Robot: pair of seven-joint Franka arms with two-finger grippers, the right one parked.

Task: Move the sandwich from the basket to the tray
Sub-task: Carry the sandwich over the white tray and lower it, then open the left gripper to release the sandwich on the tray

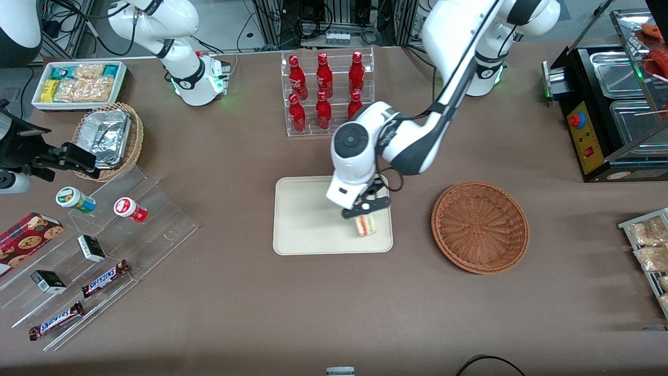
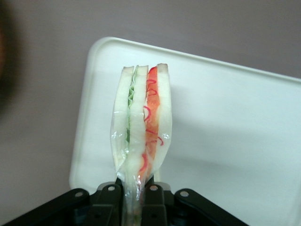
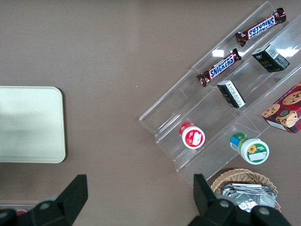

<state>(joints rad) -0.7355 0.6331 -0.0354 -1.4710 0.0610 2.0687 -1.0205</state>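
Observation:
My left gripper (image 1: 366,215) is shut on the sandwich (image 1: 366,225), a plastic-wrapped wedge of pale bread with green and pink-red filling, held over the cream tray (image 1: 302,219) near its corner toward the basket. In the left wrist view the black fingers (image 2: 109,200) pinch the wrapped sandwich (image 2: 143,122) at its narrow end, with the tray (image 2: 235,141) under it. I cannot tell whether the sandwich touches the tray. The round reddish-brown wicker basket (image 1: 480,227) stands empty beside the tray, toward the working arm's end of the table. The tray also shows in the right wrist view (image 3: 28,125).
A clear rack of red bottles (image 1: 326,94) stands farther from the front camera than the tray. A clear stepped display (image 1: 94,261) with snack bars and cups, a tan basket of foil trays (image 1: 109,137) and a white snack bin (image 1: 78,83) lie toward the parked arm's end. A black food warmer (image 1: 610,109) stands at the working arm's end.

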